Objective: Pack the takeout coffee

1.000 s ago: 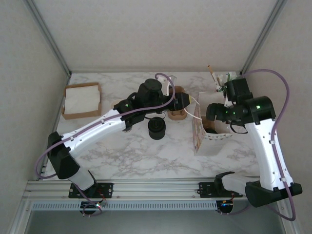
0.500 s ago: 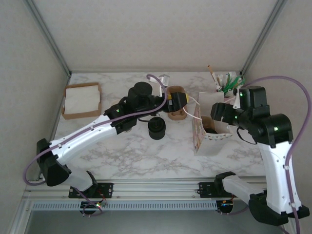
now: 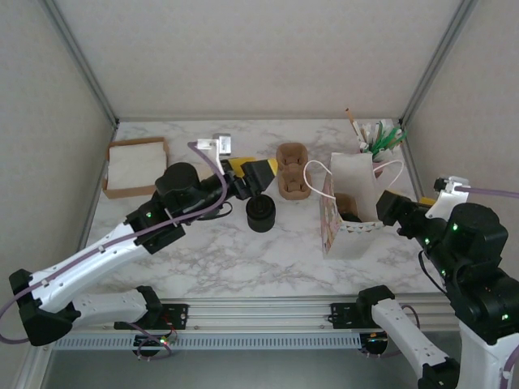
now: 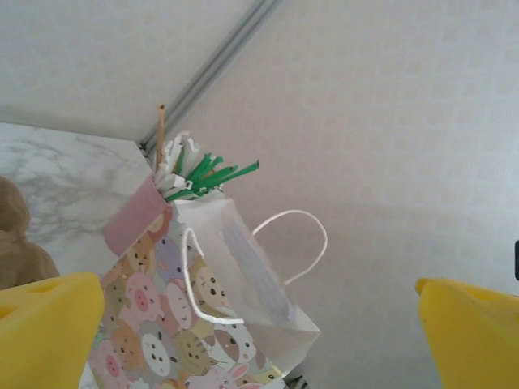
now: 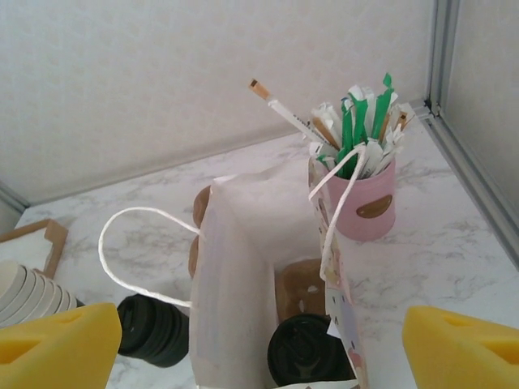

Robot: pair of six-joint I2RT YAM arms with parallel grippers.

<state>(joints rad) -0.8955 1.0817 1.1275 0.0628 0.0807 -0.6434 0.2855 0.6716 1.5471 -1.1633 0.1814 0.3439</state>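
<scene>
The right end effector (image 3: pixel 389 203) hung just right of the paper bag (image 3: pixel 357 243), its fingers spread wide with nothing between them. The takeout coffee (image 5: pixel 306 350) sat at the bottom of the open bag, with only its black lid showing. Left of the bag, a stack of black lids (image 3: pixel 261 212) stood on the marble surface (image 3: pixel 243 259). Just beyond that stack hovered the left end effector (image 3: pixel 253 173), likewise spread and empty. A brown cup carrier (image 3: pixel 293 182) lay beside the bag's far left corner, and a pink cup of stirrers (image 5: pixel 361 203) stood behind the bag.
</scene>
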